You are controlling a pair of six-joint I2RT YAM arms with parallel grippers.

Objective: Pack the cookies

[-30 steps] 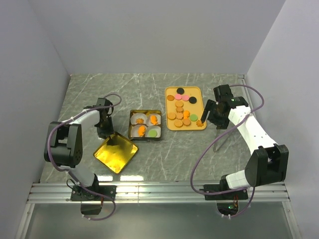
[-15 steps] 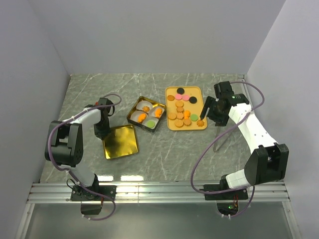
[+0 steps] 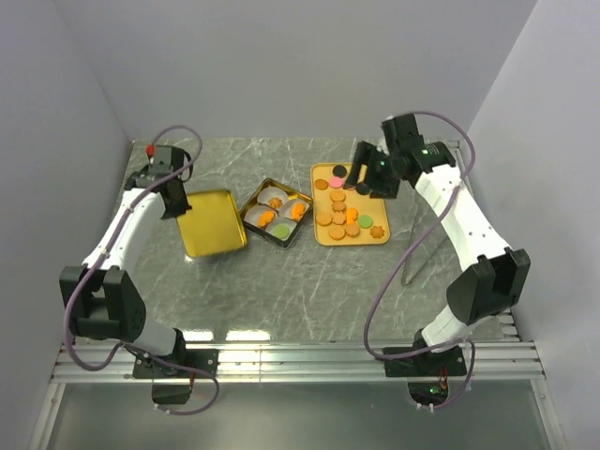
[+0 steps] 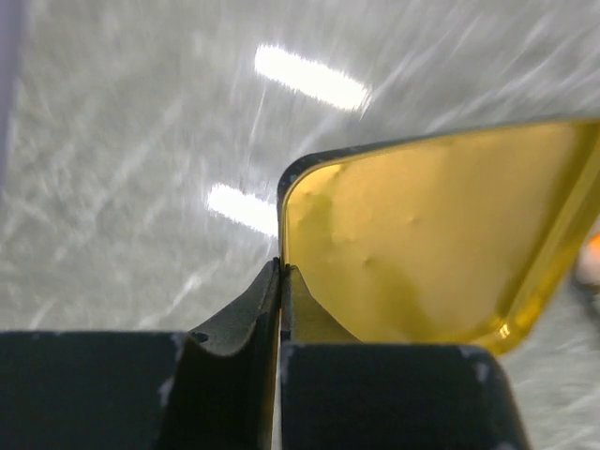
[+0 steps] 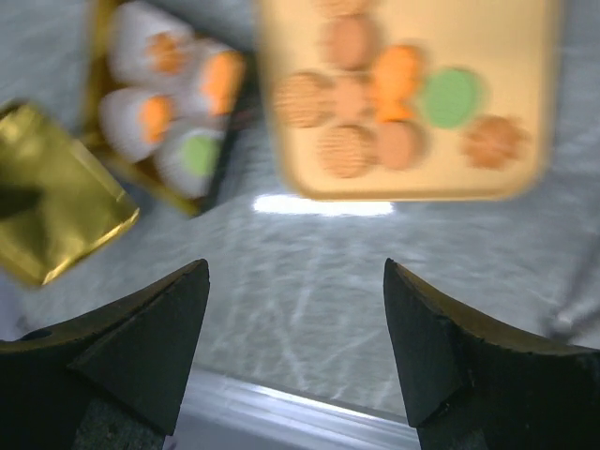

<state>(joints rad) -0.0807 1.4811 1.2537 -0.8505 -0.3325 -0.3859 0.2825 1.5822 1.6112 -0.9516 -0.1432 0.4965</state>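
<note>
The cookies (image 3: pixel 342 220) lie on a yellow tray (image 3: pixel 352 242), mostly orange and tan, with pink, black and green ones. More cookies (image 3: pixel 298 211) sit in white paper cups inside a gold tin (image 3: pixel 254 202) left of the tray. My right gripper (image 3: pixel 367 183) is open and empty, hovering over the tray's far half. Its wrist view shows the tray's cookies (image 5: pixel 375 94) and the tin's green cookie (image 5: pixel 199 155) beyond the open gripper (image 5: pixel 295 272). My left gripper (image 3: pixel 178 202) is shut on the edge of the gold tin lid (image 3: pixel 211 223), which also shows in the left wrist view (image 4: pixel 422 253).
The lid hangs left of the tin, over the table's left side. Grey walls close in the left, back and right. A metal rail (image 3: pixel 300 361) runs along the near edge. The right arm's purple cable (image 3: pixel 412 253) loops above the table right of the tray.
My left gripper has carried the lid up and back toward the far left. My right gripper has swung from the tray's right side to over its far half. The tin turned slightly.
</note>
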